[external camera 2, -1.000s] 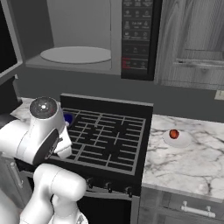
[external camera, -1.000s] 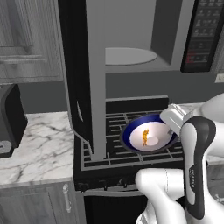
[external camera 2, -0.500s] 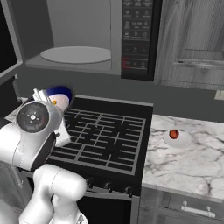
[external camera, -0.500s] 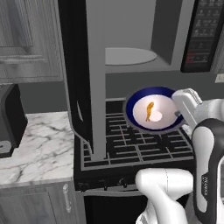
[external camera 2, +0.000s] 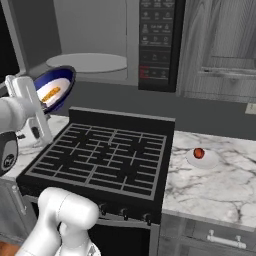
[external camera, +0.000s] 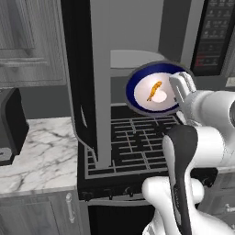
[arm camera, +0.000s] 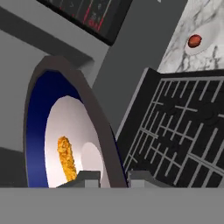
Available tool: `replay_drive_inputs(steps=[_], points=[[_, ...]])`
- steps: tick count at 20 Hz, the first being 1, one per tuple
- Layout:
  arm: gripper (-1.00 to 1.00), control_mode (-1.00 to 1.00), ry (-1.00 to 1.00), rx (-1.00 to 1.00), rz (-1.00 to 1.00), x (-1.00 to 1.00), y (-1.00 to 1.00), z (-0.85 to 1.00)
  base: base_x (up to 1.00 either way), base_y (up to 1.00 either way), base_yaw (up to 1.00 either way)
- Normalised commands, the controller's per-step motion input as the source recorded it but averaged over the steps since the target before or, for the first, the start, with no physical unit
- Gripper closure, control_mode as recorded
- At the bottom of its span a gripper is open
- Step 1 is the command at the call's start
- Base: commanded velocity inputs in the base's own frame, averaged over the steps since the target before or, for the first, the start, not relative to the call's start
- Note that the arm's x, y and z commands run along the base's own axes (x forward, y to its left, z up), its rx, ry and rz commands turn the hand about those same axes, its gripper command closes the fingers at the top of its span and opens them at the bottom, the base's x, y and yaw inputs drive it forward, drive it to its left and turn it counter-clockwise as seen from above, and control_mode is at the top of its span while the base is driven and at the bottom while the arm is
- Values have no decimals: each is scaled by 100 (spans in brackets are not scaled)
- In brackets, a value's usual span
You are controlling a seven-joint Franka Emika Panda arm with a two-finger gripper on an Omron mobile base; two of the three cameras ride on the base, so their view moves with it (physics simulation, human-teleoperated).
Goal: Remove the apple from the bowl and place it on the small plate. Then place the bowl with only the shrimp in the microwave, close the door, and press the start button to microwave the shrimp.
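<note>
The dark blue bowl [external camera: 137,78] [external camera 2: 64,80] hangs tilted above the stove's back left, just in front of the microwave [external camera 2: 90,30] opening. The orange shrimp [external camera: 153,90] [external camera 2: 50,93] [arm camera: 65,159] lies on its white inside. My gripper [external camera: 178,89] [external camera 2: 24,95] [arm camera: 113,178] is shut on the bowl's [arm camera: 37,127] rim, a finger on each side. The door [external camera: 82,69] stands open at the left. The turntable [external camera: 133,57] [external camera 2: 87,62] is bare. The red apple [external camera 2: 198,152] [arm camera: 194,40] rests on the small plate [external camera 2: 210,160] [arm camera: 212,30] on the right counter.
A black stove grate [external camera 2: 105,155] [arm camera: 183,131] lies below the bowl. The microwave's black button panel [external camera 2: 160,40] [external camera: 215,36] is right of the opening. A dark appliance [external camera: 9,124] stands on the left marble counter [external camera: 41,151].
My gripper has carried the bowl up from just over the stove grate and back toward the microwave opening. The bowl now tilts more steeply.
</note>
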Motion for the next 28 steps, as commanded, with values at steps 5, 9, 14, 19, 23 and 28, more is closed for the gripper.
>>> replay_drive_inputs(steps=[5,9,14,19,23,28], points=[[100,-100,0,15,-15,19,-7,63,0,0,0],[100,-100,2,23,0,35,-22,23,0,0,0],[100,-100,1,20,0,30,-18,5,0,0,0],[100,-100,0,14,0,61,0,0,0,0,0],[100,-100,0,10,0,76,0,0,0,0,0],[100,-100,2,1,4,78,0,0,0,0,0]])
